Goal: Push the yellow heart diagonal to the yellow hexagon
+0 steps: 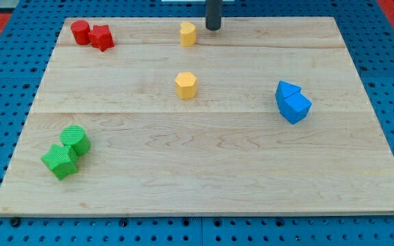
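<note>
My tip [213, 29] is sitting at the view's top edge of the surface [204, 171], just right of the yellow heart [187, 33], near it but apart. The yellow hexagon [186, 85] is lying below the heart, toward the middle. Red cylinder [81, 31] and red star-like block [102, 37] are touching at top left. Green cylinder [75, 139] and green star-like block [59, 161] are touching at bottom left — cylinder above. Two blue blocks [293, 101] are sitting together at mid right.
</note>
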